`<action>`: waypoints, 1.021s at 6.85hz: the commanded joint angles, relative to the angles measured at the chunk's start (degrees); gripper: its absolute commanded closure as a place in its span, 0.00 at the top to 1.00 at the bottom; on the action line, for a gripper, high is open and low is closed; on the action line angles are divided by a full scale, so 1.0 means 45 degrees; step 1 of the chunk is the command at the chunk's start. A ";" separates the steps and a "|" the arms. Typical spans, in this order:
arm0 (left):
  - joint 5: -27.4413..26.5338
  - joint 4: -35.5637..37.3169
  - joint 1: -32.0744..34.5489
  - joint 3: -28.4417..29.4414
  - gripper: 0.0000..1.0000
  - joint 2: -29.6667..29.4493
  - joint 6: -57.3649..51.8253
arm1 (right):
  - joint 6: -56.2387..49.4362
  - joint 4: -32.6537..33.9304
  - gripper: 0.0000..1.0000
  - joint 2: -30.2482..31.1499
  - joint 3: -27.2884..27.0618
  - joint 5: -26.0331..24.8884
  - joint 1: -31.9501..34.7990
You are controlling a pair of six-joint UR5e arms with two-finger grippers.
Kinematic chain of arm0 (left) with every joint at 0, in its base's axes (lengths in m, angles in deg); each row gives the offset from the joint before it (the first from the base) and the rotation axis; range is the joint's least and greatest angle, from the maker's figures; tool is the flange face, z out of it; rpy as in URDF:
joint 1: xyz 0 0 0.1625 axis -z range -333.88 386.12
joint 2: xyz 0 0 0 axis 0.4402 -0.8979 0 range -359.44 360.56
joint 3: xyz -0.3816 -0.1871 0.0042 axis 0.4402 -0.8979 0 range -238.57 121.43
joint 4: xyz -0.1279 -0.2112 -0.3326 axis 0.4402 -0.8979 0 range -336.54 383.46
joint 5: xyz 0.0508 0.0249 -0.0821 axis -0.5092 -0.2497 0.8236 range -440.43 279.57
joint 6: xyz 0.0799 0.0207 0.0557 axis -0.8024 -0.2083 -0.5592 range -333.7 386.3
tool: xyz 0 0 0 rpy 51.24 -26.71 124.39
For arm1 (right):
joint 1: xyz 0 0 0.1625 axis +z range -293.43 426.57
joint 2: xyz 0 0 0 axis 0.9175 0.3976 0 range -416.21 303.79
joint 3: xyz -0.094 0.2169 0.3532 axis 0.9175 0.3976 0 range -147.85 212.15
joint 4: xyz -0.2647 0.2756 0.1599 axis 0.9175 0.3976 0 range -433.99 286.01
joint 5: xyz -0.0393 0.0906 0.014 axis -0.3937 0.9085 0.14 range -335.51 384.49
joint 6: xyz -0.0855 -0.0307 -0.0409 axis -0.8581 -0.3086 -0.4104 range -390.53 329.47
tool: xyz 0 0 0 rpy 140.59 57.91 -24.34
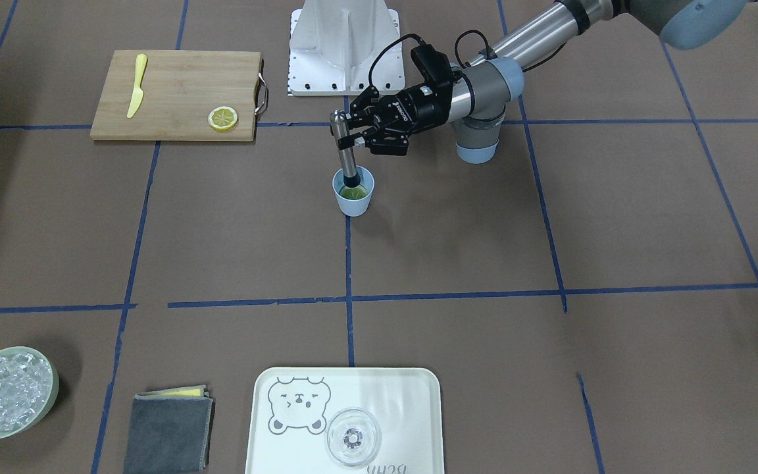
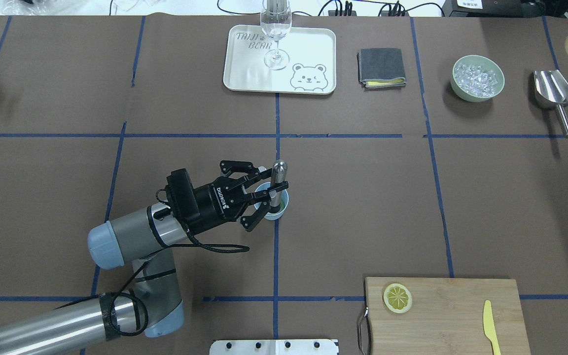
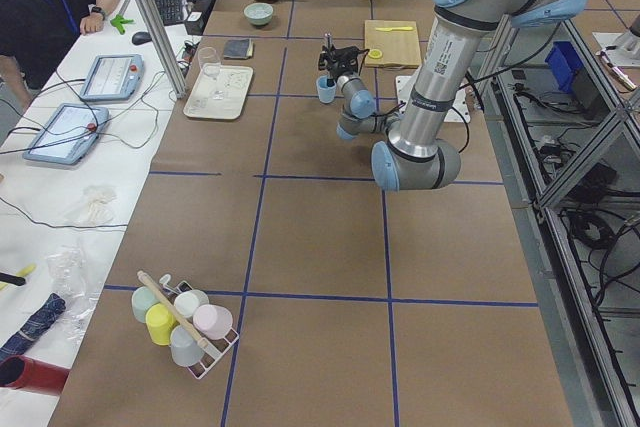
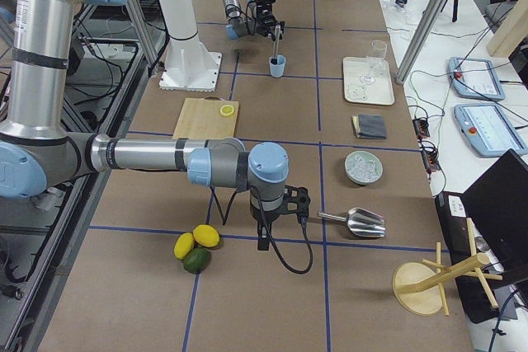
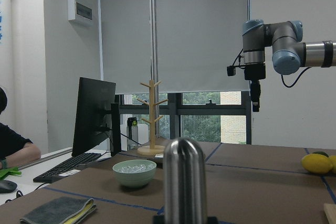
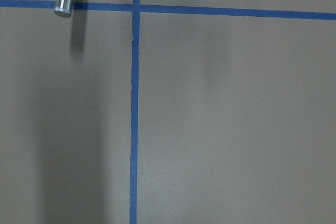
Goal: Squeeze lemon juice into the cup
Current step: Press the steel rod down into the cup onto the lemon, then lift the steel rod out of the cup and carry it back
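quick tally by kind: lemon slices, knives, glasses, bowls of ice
lemon slices: 2, the lemon in the cup and a slice on the cutting board
knife: 1
glass: 1
bowl of ice: 1
total: 5

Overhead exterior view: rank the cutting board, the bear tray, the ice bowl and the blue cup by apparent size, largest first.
1. cutting board, even though the frame's bottom edge cuts it off; it is also nearest the camera
2. tray
3. bowl
4. cup, partly hidden
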 commanded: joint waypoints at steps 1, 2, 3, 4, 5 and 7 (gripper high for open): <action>0.0045 0.0576 0.0542 -0.0690 0.00 0.0047 0.0895 | 0.0000 -0.0011 1.00 -0.0020 -0.0013 0.0000 0.0007; 0.0142 0.2456 0.0932 -0.1873 0.00 0.0183 0.1149 | 0.0019 -0.0011 1.00 -0.0039 -0.0013 0.0000 -0.0012; 0.0452 0.4679 0.1148 -0.3007 0.00 0.0184 0.1905 | 0.0020 -0.0011 1.00 -0.0078 -0.0013 0.0000 -0.0012; 0.0919 0.6693 0.1479 -0.3811 0.00 0.0184 0.2725 | 0.0020 -0.0011 1.00 -0.0098 -0.0013 0.0019 -0.0012; 0.1871 0.8222 0.2082 -0.4283 0.00 0.0204 0.3681 | 0.0020 -0.0011 1.00 -0.0137 -0.0013 0.0000 -0.0012; 0.4446 1.3536 0.3700 -0.5840 0.00 0.0399 0.5828 | 0.0020 -0.0011 1.00 -0.0137 0.0006 0.0019 -0.0012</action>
